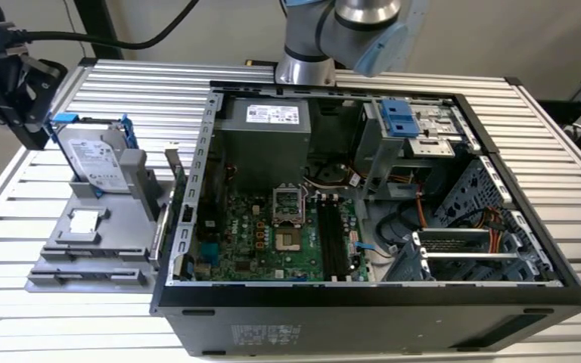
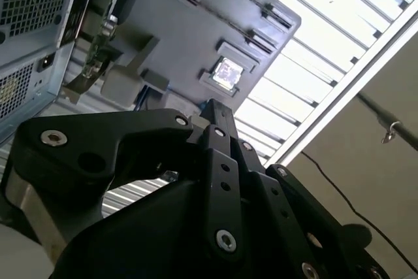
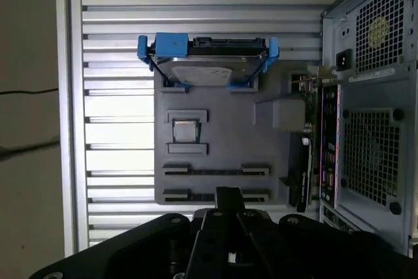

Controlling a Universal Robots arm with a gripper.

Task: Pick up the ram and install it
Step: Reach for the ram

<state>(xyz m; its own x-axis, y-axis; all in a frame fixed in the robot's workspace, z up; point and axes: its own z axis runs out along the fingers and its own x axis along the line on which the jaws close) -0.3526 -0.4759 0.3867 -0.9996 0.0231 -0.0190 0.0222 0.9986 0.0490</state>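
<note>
Gripper point(image 3: 228, 195) fingers look pressed together with nothing between them, in both wrist views. It is clear of the ram. The ram point(image 3: 215, 171) looks to be the thin dark strip seen edge-on in the gray holder point(image 3: 222, 122). It sits across one of the holder's two slot rows, between the small CPU chip point(image 3: 185, 131) and the outer slot row. Its long axis is level, parallel to the top edge of the blue-framed hard drive point(image 3: 206, 70) and crosswise to the side of the open computer case point(image 1: 371, 321). The chip faces can't be seen. The holder lies on the slatted metal table point(image 1: 119, 76), just beside the case. The long black motherboard slots point(image 1: 336, 242) run along the board inside the case.
</note>
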